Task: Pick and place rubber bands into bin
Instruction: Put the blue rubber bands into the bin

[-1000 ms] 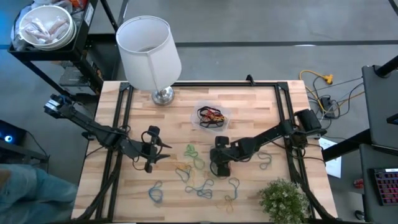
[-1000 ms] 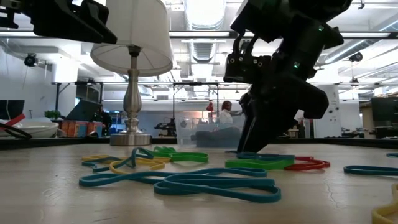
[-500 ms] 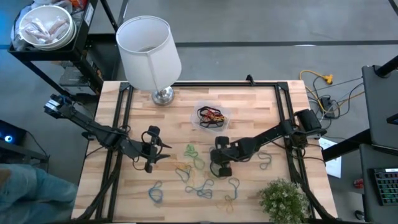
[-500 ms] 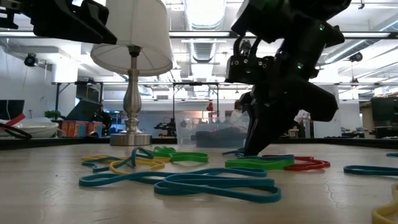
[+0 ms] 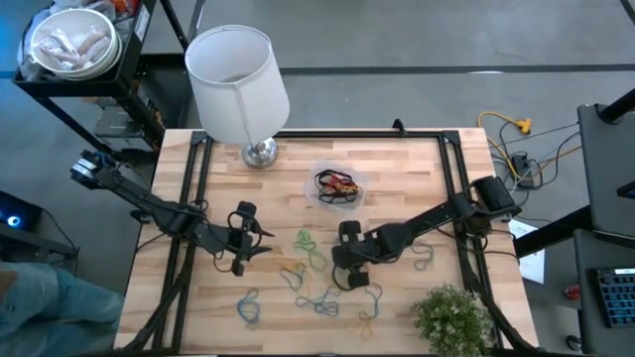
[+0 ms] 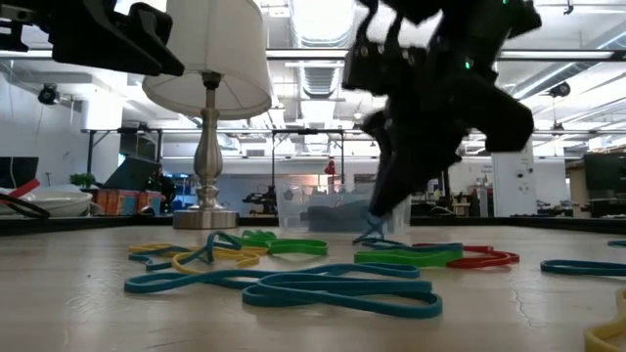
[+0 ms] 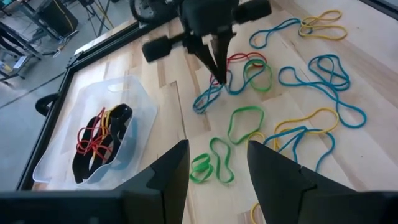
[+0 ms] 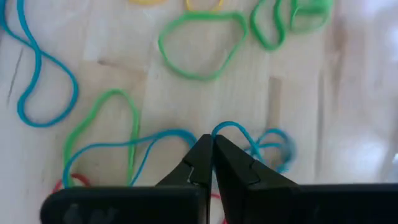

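A wooden table (image 5: 417, 169) held a white lamp (image 5: 236, 74) at the back and a potted plant (image 5: 451, 319) at the front right corner. The bin (image 5: 337, 186), a clear tub already holding black, red and yellow bands, sat near the table's middle, behind the scattered rubber bands (image 5: 316, 288). The left gripper (image 5: 241, 253) waited open over bare wood to the left. The right gripper (image 8: 209, 163) was low among the bands, its fingers clenched on a blue band (image 7: 208, 98) lying across a green and red one. Judging from this, a good lift would be straight up and slow so neighbouring loops fall free, then back over the bin before letting go
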